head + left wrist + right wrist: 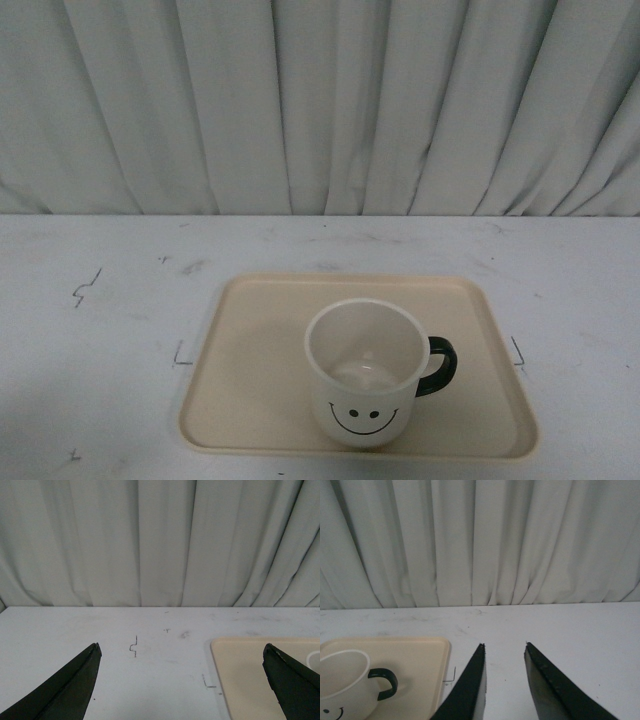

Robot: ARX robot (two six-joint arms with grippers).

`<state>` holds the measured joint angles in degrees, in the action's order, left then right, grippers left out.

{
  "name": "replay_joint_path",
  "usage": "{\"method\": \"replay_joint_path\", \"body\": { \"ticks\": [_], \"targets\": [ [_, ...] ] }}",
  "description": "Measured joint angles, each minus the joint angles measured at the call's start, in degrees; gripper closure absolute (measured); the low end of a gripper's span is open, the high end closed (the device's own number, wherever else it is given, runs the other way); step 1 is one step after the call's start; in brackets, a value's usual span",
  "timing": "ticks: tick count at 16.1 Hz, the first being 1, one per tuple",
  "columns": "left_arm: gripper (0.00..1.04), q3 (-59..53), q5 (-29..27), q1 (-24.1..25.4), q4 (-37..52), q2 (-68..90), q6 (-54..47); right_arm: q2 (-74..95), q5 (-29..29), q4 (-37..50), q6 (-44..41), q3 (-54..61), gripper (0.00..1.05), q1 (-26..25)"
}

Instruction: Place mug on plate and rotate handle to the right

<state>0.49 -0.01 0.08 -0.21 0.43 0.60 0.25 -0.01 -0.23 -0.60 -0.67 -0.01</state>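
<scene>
The white mug (362, 375) stands upright on the beige plate (250, 380), toward its near middle, smiley face toward the camera. Its black handle (441, 364) points right. Neither arm shows in the front view. In the left wrist view my left gripper (181, 647) is open and empty over bare table, left of the plate's corner (240, 672). In the right wrist view my right gripper (504, 645) is slightly open and empty, to the right of the plate (420, 665), with the mug (342, 682) and its handle (384, 682) off to its side.
The white table (100, 330) has small black marks near the plate's corners. A pale pleated curtain (320, 100) hangs along the table's far edge.
</scene>
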Motion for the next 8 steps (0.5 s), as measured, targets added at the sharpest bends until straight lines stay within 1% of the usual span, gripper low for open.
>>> {"method": "replay_joint_path", "body": {
  "ticks": [2,4,6,8],
  "targets": [
    [0.07,0.0,0.0,0.0,0.02,0.0,0.0,-0.02,0.0,0.0,0.0,0.0,0.52,0.0],
    [0.07,0.0,0.0,0.0,0.02,0.0,0.02,-0.02,0.0,0.02,0.0,0.0,0.32,0.0],
    [0.07,0.0,0.0,0.0,0.02,0.0,0.0,-0.02,0.0,0.02,0.11,0.0,0.05,0.0],
    [0.07,0.0,0.0,0.0,0.02,0.0,0.02,-0.02,0.0,0.02,0.11,0.0,0.06,0.0]
  ]
}}
